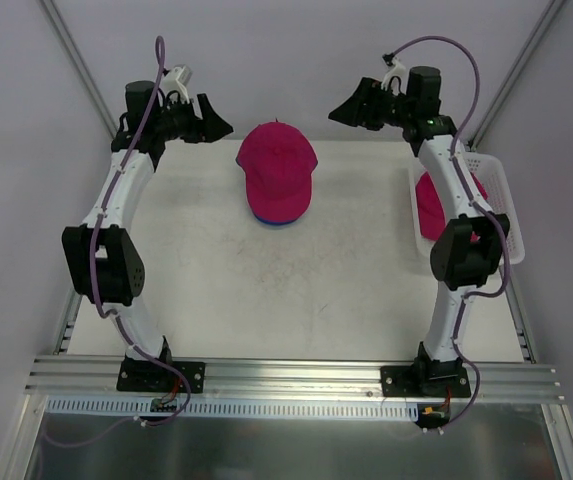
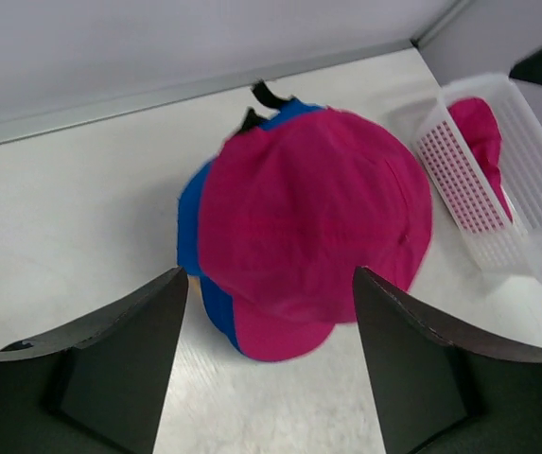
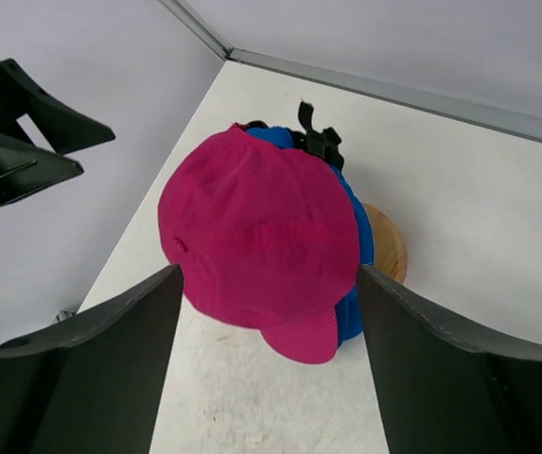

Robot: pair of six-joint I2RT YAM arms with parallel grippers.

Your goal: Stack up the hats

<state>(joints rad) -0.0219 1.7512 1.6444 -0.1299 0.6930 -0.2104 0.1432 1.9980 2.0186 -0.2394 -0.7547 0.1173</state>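
A magenta pink hat (image 1: 277,170) sits on top of a royal blue hat (image 1: 274,219) at the table's back middle; only the blue rim shows under it. The stack also shows in the left wrist view (image 2: 313,227) and the right wrist view (image 3: 261,241), with the blue hat (image 2: 191,222) (image 3: 358,227) peeking out. A second pink hat (image 1: 428,205) lies in the white tray (image 1: 501,200), also seen from the left wrist (image 2: 483,142). My left gripper (image 1: 216,125) is open and empty, left of the stack. My right gripper (image 1: 344,108) is open and empty, right of the stack.
An orange-brown round object (image 3: 389,248) lies under the stacked hats. The white tray (image 2: 535,218) stands at the table's right edge, partly behind my right arm (image 1: 456,200). Grey walls close the back and sides.
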